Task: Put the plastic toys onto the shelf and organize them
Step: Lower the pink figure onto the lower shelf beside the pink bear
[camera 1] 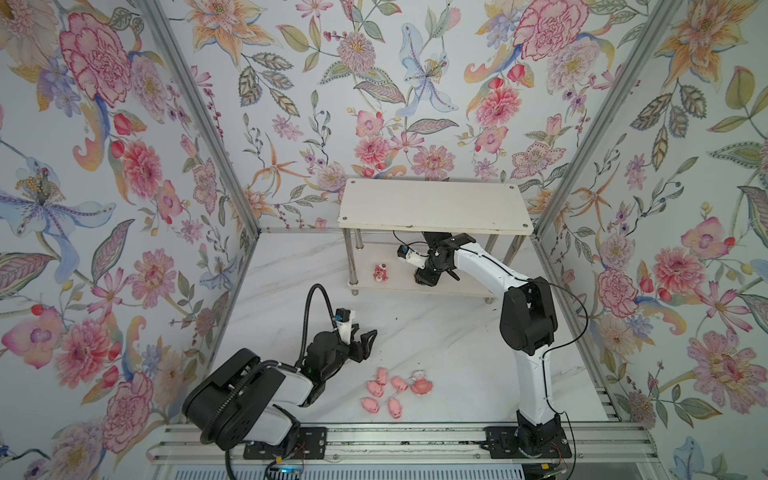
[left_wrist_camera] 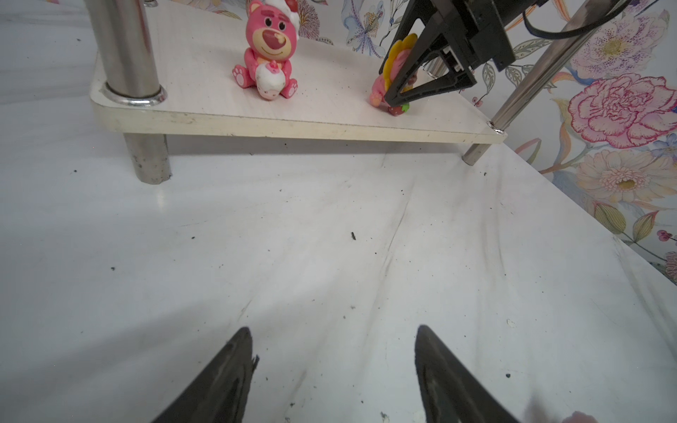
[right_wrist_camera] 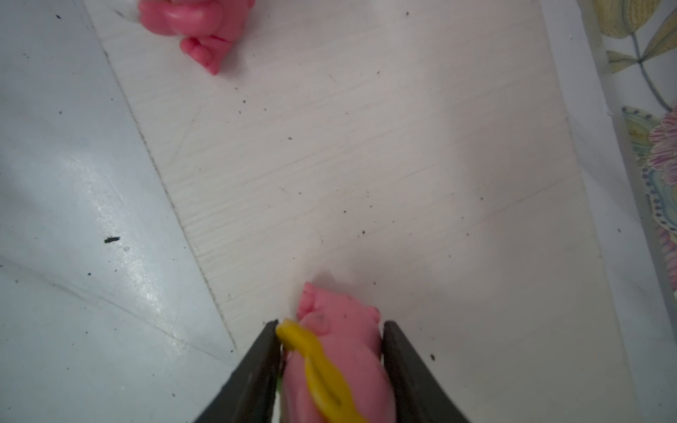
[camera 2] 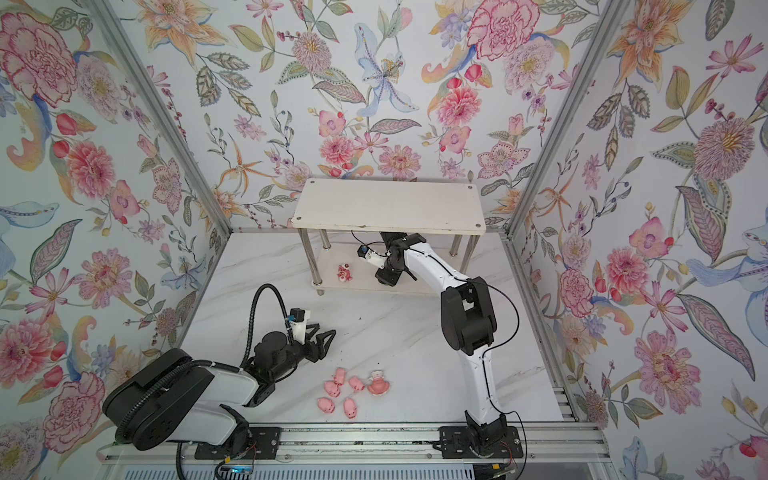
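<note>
Shows the yellow-petalled toy (right_wrist_camera: 337, 366) on the lower tier of the shelf (camera 1: 432, 208), close between the fingers of the right gripper (right_wrist_camera: 331, 322); cannot tell whether clamped or merely flanked. Shows the red-pink bear (left_wrist_camera: 267, 55) seated near it on that tier. Shows the left gripper (left_wrist_camera: 333, 329) spread wide and empty above the table (camera 1: 436, 340), near five pink pigs (camera 1: 375, 388) and the pink-and-white toy (camera 1: 422, 384).

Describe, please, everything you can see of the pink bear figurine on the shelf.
The pink bear figurine looks like glossy moulded plastic: rosy body, paler muzzle, dark brows, a white-and-red cap, a white ball-like piece hugged in its lap. It sits upright on the shelf's lower tier, near a chrome leg, touching only the board, clear of the yellow-petalled toy.
</note>
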Available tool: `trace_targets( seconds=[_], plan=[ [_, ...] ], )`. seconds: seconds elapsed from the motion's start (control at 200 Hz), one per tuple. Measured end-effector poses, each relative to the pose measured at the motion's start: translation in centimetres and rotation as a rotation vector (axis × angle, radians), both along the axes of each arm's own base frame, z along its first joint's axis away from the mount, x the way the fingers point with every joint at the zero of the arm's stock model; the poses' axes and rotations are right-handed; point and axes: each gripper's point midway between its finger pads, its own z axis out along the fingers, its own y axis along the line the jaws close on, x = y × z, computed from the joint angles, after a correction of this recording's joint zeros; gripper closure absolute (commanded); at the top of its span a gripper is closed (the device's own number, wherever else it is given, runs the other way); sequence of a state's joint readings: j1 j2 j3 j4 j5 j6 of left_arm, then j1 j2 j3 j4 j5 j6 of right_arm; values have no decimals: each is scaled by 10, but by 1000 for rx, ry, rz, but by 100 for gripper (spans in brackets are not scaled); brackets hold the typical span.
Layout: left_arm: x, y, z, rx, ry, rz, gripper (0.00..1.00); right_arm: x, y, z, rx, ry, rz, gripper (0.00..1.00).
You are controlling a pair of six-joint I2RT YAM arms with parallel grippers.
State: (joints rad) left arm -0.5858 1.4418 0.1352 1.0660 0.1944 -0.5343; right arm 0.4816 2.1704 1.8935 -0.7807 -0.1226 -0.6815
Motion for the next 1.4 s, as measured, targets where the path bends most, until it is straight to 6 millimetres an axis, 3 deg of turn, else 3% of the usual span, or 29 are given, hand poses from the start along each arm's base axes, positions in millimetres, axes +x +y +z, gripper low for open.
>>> trace_targets(
  seconds=[0.15,0.691,1.401],
  plan=[
    [-1,-1,0,0,0,-5,30,2,-5,-8,11,26,-16,45],
    [0,-1,-1,5,-1,7,30,0,-5,-7,147,128,-111,64],
    [-12,10,17,-25,-56,20,30,-7,-13,-7,219,158,-510,68]
  ],
)
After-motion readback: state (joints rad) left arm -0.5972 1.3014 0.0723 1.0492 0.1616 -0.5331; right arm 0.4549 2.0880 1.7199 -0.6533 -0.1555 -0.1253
